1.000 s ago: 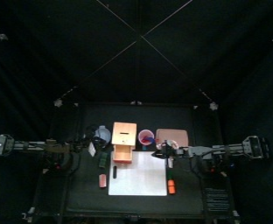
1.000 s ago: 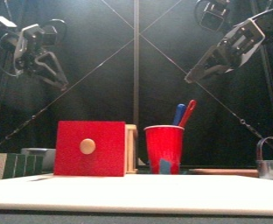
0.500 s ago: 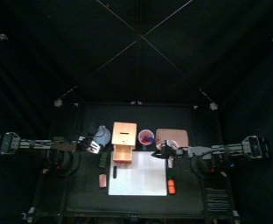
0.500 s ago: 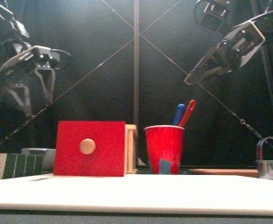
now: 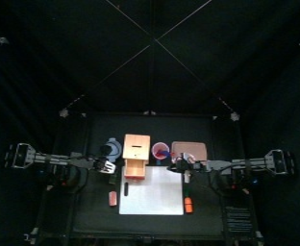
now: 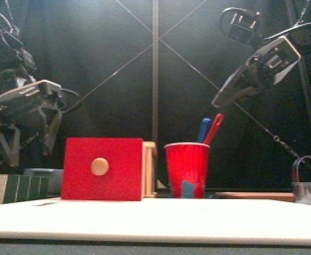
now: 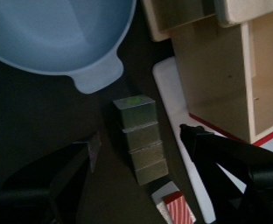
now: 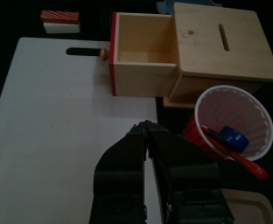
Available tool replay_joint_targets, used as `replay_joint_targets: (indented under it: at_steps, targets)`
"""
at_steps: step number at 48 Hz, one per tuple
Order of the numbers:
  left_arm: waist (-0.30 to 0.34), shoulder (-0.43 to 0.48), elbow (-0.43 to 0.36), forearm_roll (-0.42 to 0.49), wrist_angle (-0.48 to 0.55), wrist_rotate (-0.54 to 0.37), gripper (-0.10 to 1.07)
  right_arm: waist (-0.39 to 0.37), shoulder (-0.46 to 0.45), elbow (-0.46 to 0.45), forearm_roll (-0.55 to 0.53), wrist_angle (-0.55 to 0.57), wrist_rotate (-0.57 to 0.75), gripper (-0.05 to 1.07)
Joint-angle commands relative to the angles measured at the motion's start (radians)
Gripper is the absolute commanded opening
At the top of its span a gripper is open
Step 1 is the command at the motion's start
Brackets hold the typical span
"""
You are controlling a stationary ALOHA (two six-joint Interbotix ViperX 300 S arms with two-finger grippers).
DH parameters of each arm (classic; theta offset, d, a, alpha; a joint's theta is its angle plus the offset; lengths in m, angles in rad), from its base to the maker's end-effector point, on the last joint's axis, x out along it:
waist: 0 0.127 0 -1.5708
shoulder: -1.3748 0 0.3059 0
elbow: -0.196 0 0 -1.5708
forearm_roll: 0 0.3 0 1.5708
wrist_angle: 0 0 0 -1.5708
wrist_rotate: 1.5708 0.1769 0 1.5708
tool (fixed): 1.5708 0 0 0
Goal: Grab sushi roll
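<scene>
A row of green sushi rolls (image 7: 139, 140) lies on the dark table between the white cutting board (image 7: 180, 96) and a blue bowl (image 7: 52, 39). A red and white piece (image 7: 174, 206) lies at the row's end. In the front view the rolls (image 6: 32, 184) sit at the far left, low on the table. My left gripper (image 7: 136, 150) is open and hangs above the row, one jaw on each side, touching nothing; the front view shows it (image 6: 19, 129) above table height. My right gripper (image 8: 150, 149) is shut and empty over the board, raised high (image 6: 245, 85).
A wooden box (image 5: 137, 154) with a red-fronted drawer (image 6: 103, 169) pulled open stands at the board's far edge. A red cup (image 6: 187, 169) with markers stands beside it. A pink tray (image 5: 187, 151) is at the back right. The red and white piece (image 8: 59, 17) lies off the board's corner.
My left arm has come down from high up to a little above the table's left side, over the sushi rolls. The right arm has barely shifted.
</scene>
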Motion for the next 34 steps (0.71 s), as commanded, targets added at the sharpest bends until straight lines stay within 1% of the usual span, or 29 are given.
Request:
replay_joint_targets:
  at_steps: [1, 10, 15, 19, 24, 29, 34]
  targets:
    - [-0.008, 0.038, -0.014, -0.003, 0.0, -0.014, 1.03, -0.005, -0.006, -0.012, 0.0, -0.015, 0.0, 0.03]
    - [-0.052, 0.115, -0.029, -0.025, -0.008, -0.023, 1.03, -0.005, -0.006, -0.012, 0.0, -0.034, -0.003, 0.03]
    - [-0.06, 0.163, -0.034, -0.038, -0.018, -0.023, 1.03, -0.008, -0.006, -0.011, 0.0, -0.035, -0.008, 0.03]
    - [-0.074, 0.198, -0.04, -0.04, -0.052, -0.023, 1.03, -0.011, -0.006, -0.009, 0.0, -0.038, -0.006, 0.03]
    - [-0.075, 0.222, -0.048, -0.044, -0.064, -0.025, 1.02, -0.012, -0.006, -0.009, 0.0, -0.038, -0.002, 0.03]
    - [-0.077, 0.227, -0.048, -0.046, -0.063, -0.025, 0.98, -0.012, -0.006, -0.008, 0.0, -0.038, 0.0, 0.03]
    - [-0.077, 0.224, -0.048, -0.044, -0.052, -0.025, 0.89, -0.011, -0.005, -0.006, 0.003, -0.038, 0.002, 0.03]
